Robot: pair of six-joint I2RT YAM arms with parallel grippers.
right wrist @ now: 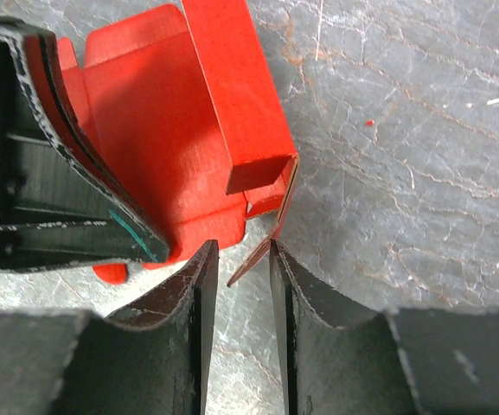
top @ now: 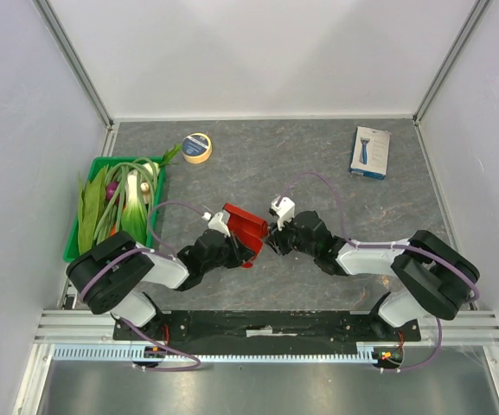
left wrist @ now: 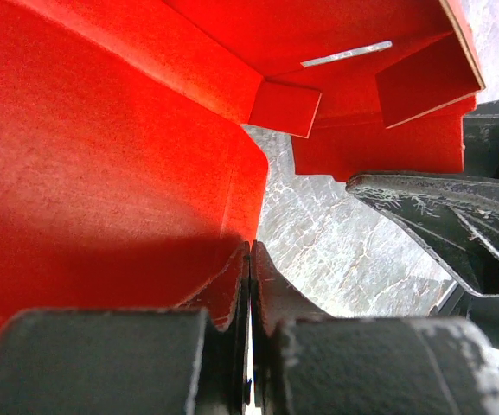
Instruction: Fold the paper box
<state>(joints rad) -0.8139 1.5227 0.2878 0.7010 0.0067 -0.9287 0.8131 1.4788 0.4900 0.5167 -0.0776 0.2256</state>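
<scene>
The red paper box (top: 246, 232) sits partly folded at the table's middle, between my two grippers. In the left wrist view the box (left wrist: 102, 156) fills the left and top of the frame, with flaps and a slot at the top. My left gripper (left wrist: 251, 252) is shut on the edge of one red panel. In the right wrist view the box (right wrist: 180, 130) lies just ahead of my right gripper (right wrist: 242, 255), which is open a little, with a thin red flap (right wrist: 258, 255) reaching between its tips. The left gripper's finger (right wrist: 67, 190) presses on the box at left.
A green tray (top: 74, 229) of vegetables stands at the left. A roll of tape (top: 197, 148) lies at the back. A white-and-blue retail box (top: 370, 152) lies at the back right. White walls enclose the grey table (top: 318, 173).
</scene>
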